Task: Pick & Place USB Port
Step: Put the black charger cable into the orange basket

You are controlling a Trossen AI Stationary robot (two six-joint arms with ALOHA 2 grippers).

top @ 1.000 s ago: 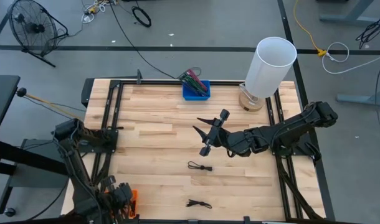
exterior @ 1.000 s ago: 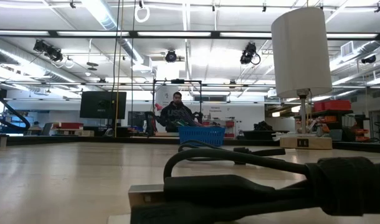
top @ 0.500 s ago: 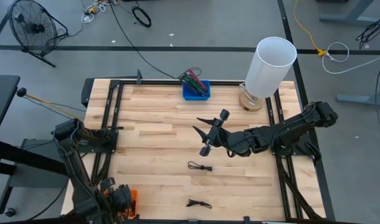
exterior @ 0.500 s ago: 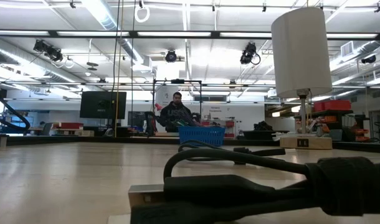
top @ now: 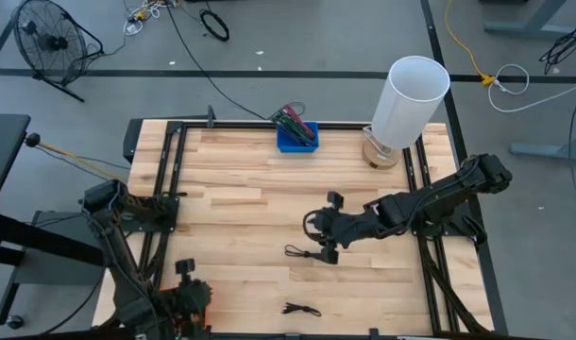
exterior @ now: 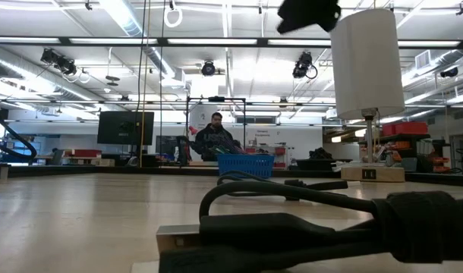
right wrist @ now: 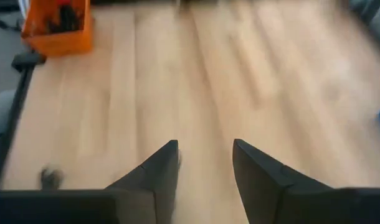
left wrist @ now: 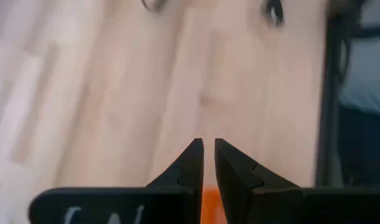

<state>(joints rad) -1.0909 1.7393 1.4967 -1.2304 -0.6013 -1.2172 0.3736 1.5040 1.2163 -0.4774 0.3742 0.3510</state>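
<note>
USB cable [top: 302, 252] lay coiled on table [top: 231, 217] mid-front, second USB cable [top: 300, 309] near front edge. Right gripper [top: 330, 227] moving well above first cable, fingers [right wrist: 159, 171] spread apart, nothing between, no contact visible. Left gripper [left wrist: 208, 163] moving at front-left corner by orange bin [top: 201, 300], fingers nearly pressed together, empty.
</note>
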